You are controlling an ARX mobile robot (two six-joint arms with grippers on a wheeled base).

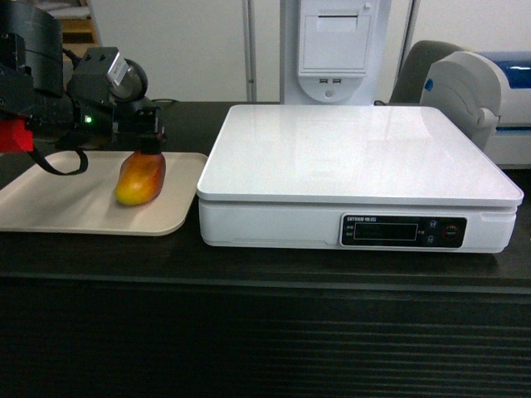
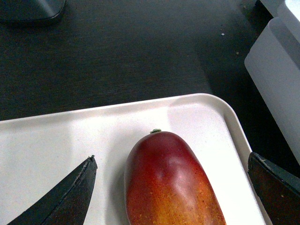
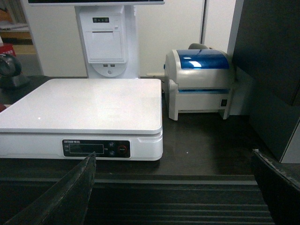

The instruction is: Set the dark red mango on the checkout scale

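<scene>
Red-orange dark red mango (image 2: 171, 187) cut off below, left gripper (image 2: 171, 190) spread astride, right gripper (image 3: 173, 192) spread.

The dark red mango (image 1: 140, 178) runs deep red at its stem end to orange-yellow at the other, with fine speckling. It lies on a plain beige tray (image 1: 50, 203). The scale (image 1: 357, 157) is glossy white, its front display panel (image 1: 402, 230) black. The checkout (image 1: 265, 332) is brown-black, horizontally ribbed in front. The label printer (image 3: 201, 82) is pale grey with a blue lid.
</scene>
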